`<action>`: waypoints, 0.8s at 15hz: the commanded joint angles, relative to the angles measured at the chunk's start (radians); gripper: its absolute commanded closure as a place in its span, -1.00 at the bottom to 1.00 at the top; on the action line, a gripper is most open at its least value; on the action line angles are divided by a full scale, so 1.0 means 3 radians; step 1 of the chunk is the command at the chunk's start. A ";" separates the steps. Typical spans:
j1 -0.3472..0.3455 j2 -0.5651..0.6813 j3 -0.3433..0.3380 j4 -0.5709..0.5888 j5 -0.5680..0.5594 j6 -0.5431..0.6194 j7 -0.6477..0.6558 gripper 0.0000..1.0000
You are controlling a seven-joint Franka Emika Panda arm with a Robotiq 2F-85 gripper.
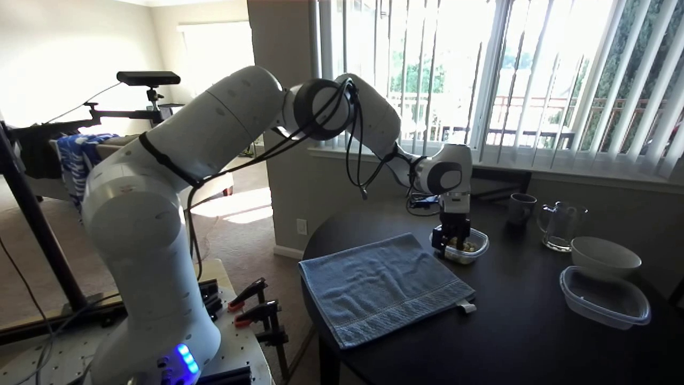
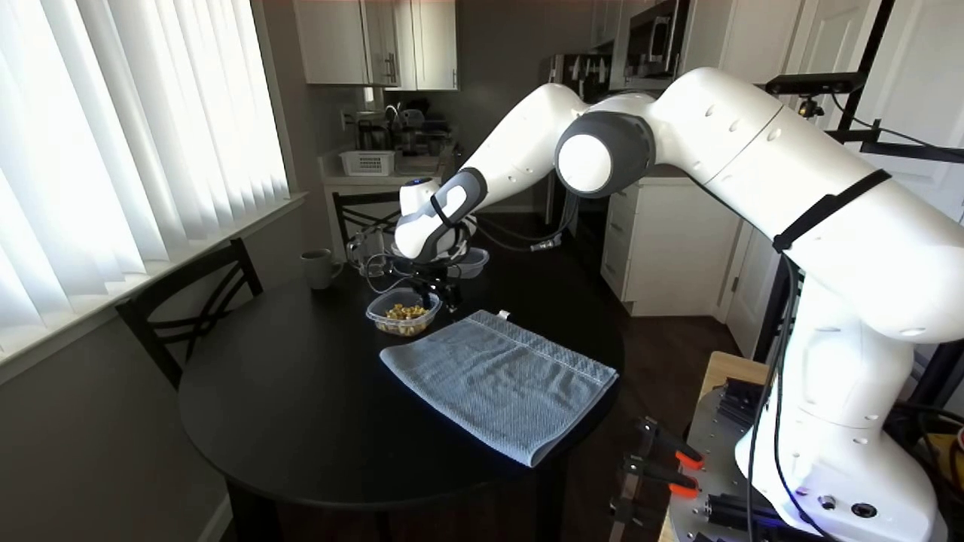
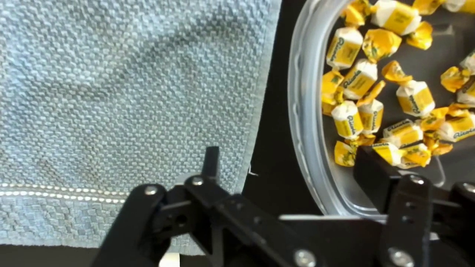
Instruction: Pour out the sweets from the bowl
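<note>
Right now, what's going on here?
A white robot arm has its black end effector open astride one side of a clear, squarish plastic container, one jaw inside, one outside. Not yet gripped, the container sits on a dark round table beside a bluish woven towel. The yellow and white wrapped sweets lie inside, unpoured.

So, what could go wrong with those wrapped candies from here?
The open gripper straddles one wall of the clear plastic container; an uneven squeeze might bend it or let it slip. The inner finger sits inside near the Ricola sweets and could trap one against the wall. The container is uncovered, so a sudden tilt may scatter sweets across the blue towel or dark table.
</note>
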 commanded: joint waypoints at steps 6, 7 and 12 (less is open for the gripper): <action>-0.0140 0.0284 0.0090 0.0543 0.0002 -0.0380 0.0092 0.45; -0.0150 0.0301 0.0094 0.0582 0.0003 -0.0400 0.0094 0.57; -0.0196 0.0308 0.0129 0.0697 0.0015 -0.0469 0.0083 1.00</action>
